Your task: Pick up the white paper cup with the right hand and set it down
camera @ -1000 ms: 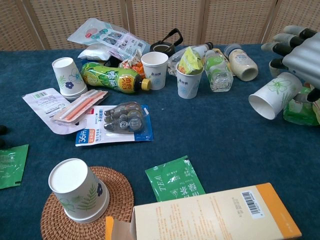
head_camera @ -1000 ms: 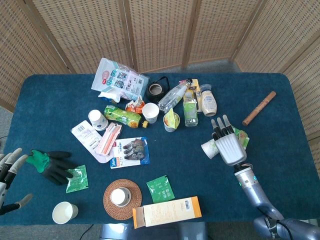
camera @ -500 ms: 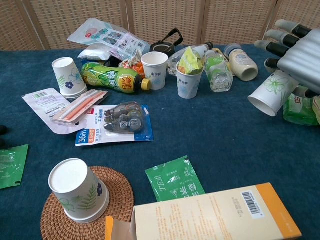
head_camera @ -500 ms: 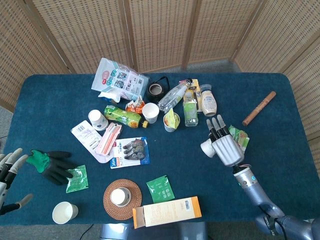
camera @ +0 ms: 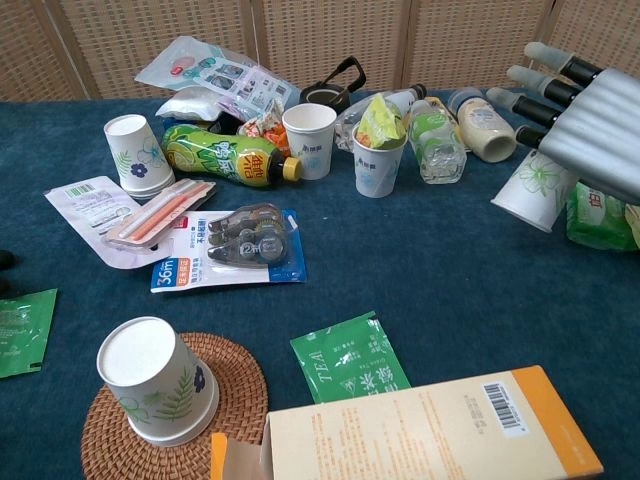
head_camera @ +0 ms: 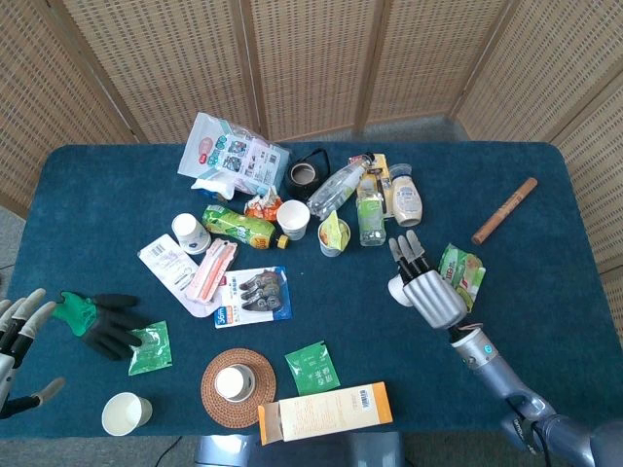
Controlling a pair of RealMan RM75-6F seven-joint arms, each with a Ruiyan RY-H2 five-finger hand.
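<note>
Cup in my right hand, tilted

My right hand (camera: 590,125) holds the white paper cup (camera: 530,188) above the blue table (camera: 440,270), beside a green packet (camera: 598,215); my left hand (head_camera: 18,341) rests open, fingers spread.

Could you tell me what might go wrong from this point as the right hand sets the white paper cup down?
1. The white paper cup is tilted in the right hand, mouth facing down and sideways; released like this, it would probably tip or roll.
2. The green snack packet lies right beside the cup, so the cup could land on it and end up unstable.
3. The small plastic bottle and the cream bottle lie close by; a sideways sweep might knock them.
</note>
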